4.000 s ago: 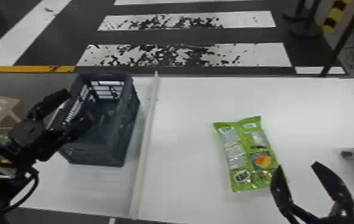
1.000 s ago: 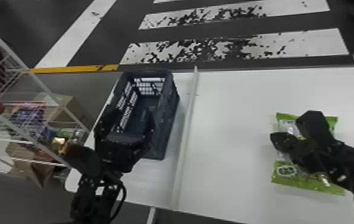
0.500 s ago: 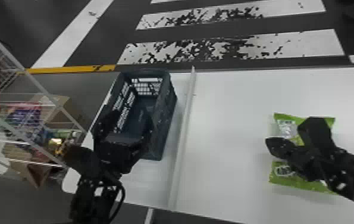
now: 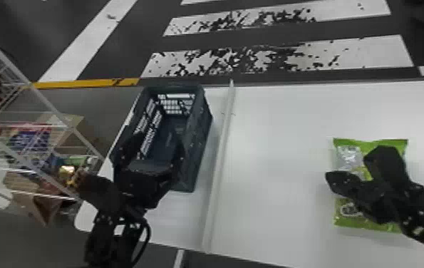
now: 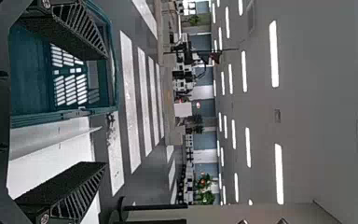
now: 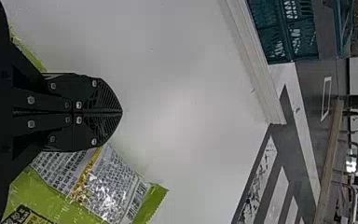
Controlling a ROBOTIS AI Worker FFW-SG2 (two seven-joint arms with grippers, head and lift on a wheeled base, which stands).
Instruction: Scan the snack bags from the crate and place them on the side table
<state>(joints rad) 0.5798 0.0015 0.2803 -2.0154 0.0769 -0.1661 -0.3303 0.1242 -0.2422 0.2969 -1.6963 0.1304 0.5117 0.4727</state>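
Though beneath right jaws, bag [image 4: 350, 158] outside.

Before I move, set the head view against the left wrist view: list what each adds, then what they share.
Head view: the green snack bag, the right gripper over it, and the wire rack of goods.
Left wrist view: ceiling lights and green plants.
Both: the crate, left gripper, white table and floor stripes.
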